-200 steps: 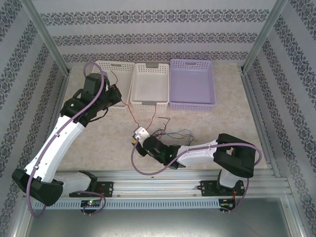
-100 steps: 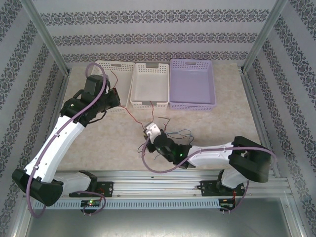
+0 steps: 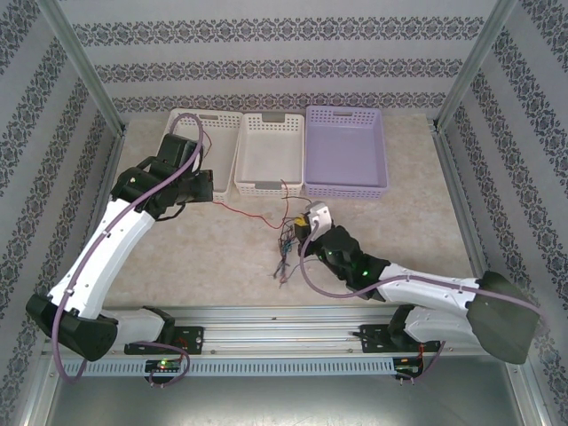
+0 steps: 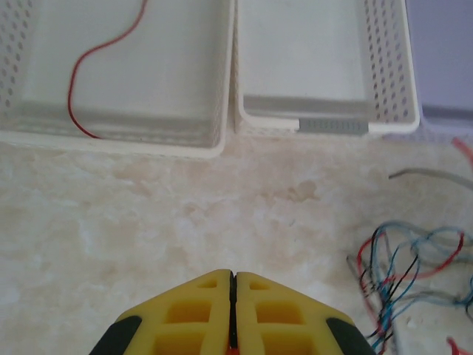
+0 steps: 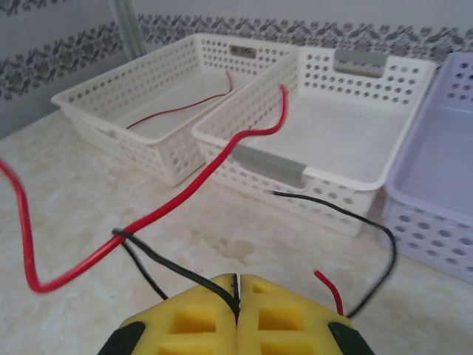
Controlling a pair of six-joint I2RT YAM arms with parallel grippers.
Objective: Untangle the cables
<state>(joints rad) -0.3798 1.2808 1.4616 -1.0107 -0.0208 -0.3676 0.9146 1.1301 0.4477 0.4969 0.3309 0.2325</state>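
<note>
A red cable (image 3: pixel 244 211) runs slack from my left gripper (image 3: pixel 209 188) to a tangle of red, black and blue cables (image 3: pixel 286 250) at mid-table. In the left wrist view the left gripper (image 4: pixel 233 277) is shut with a speck of red deep between its pads, and the tangle (image 4: pixel 414 259) lies to its right. My right gripper (image 3: pixel 298 222) sits just above the tangle. In the right wrist view it (image 5: pixel 238 285) is shut on a black cable (image 5: pixel 177 270) that loops over the red cable (image 5: pixel 185 196). A second black cable (image 5: pixel 332 203) arcs to the right.
Three baskets line the back: a left white basket (image 5: pixel 111 103) with a red cable (image 4: pixel 96 52) in it, a middle white basket (image 3: pixel 271 151) and a lilac basket (image 3: pixel 344 151). Patterned walls and metal posts enclose the table.
My right gripper has swung right and away from the near edge. The red cable to my left gripper has gone slacker. The left gripper shifted slightly.
</note>
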